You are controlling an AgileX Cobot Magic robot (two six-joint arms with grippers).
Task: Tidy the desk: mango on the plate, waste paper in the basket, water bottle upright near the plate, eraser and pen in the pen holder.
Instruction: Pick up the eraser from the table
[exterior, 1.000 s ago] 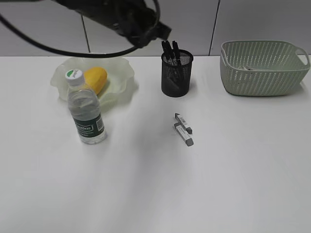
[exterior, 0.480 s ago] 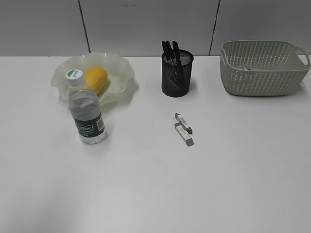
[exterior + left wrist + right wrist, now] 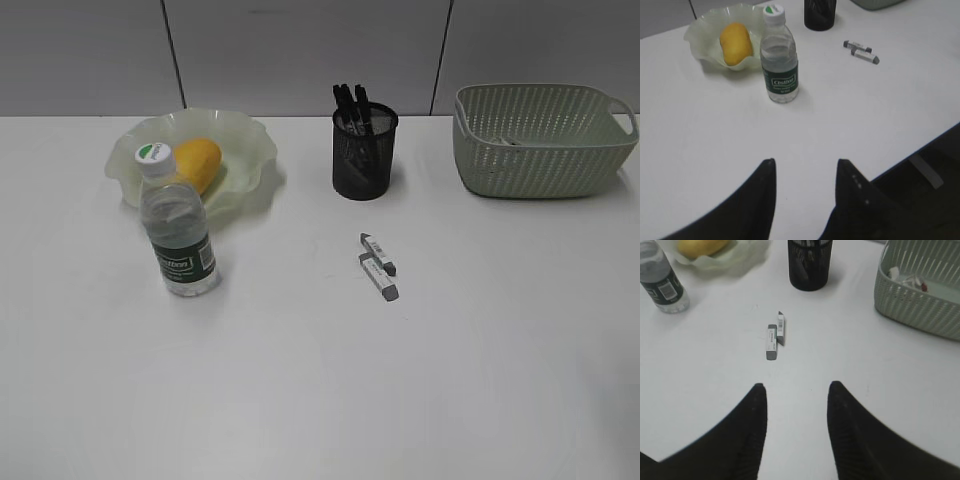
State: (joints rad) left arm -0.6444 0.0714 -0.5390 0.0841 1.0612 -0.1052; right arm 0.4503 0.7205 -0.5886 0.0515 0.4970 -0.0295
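Note:
The mango [image 3: 194, 163] lies in the ruffled green plate [image 3: 245, 135] at the back left. The water bottle [image 3: 178, 235] stands upright in front of the plate. The black mesh pen holder [image 3: 364, 160] holds dark pens. Two grey erasers [image 3: 378, 267] lie side by side on the desk [image 3: 330, 390] in front of the holder. The waste paper [image 3: 912, 280] lies inside the basket [image 3: 540, 140] at the back right. My left gripper [image 3: 805, 162] and right gripper [image 3: 796, 386] are both open and empty above the desk; neither shows in the exterior view.
The desk's front edge [image 3: 920, 150] shows in the left wrist view, with dark floor below it. A grey panelled wall [image 3: 300, 50] stands behind the desk.
An arm that hung over the plate and pen holder at the back has pulled out of the exterior view. The objects on the desk have not moved.

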